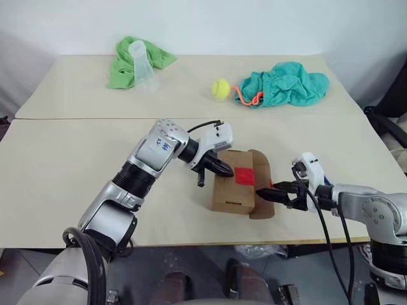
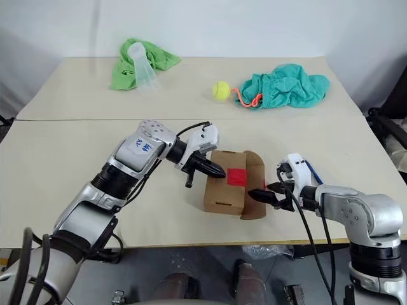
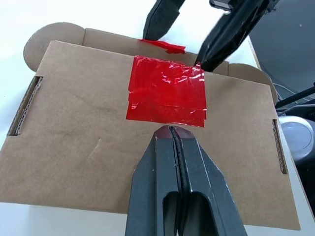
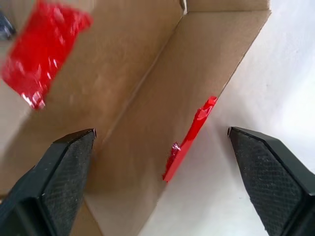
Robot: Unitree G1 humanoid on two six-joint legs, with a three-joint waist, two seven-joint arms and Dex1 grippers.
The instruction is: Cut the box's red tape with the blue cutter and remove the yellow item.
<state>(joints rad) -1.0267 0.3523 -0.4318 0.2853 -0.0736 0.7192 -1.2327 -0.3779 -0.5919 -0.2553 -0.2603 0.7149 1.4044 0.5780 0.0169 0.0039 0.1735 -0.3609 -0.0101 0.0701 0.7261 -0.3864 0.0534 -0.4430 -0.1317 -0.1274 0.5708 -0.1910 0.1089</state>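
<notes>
**Both grippers at the box, tape split at the flap edge**

I see the box (image 1: 238,189) just right of centre in the head view, sitting on the pale table (image 1: 63,171) near its front edge. The red tape (image 1: 245,175) lies on the box's top panel. In the left wrist view the tape (image 3: 167,91) is a crinkled square in the middle of the frame on the closed lid, and a smaller red scrap sits past the lid's far edge. In the right wrist view a strip of red clings to the rim of the flap that stands out on the box's right side.

My left gripper (image 1: 219,166) comes in from the left of the frame, fingers pressed together, tips over the top panel just beside the tape. A slim dark stub, part of the gripper itself (image 1: 201,178), hangs below that hand at the box's left side.

My right gripper (image 1: 266,192) reaches in from the right of the frame with its fingers spread wide, holding nothing, tips at the open flap.

Across the upper part of the frame lie a green cloth (image 1: 137,60) with a clear cup (image 1: 142,63) on it, a tennis ball (image 1: 220,88), an orange cord (image 1: 245,96) and a teal cloth (image 1: 286,84).
</notes>
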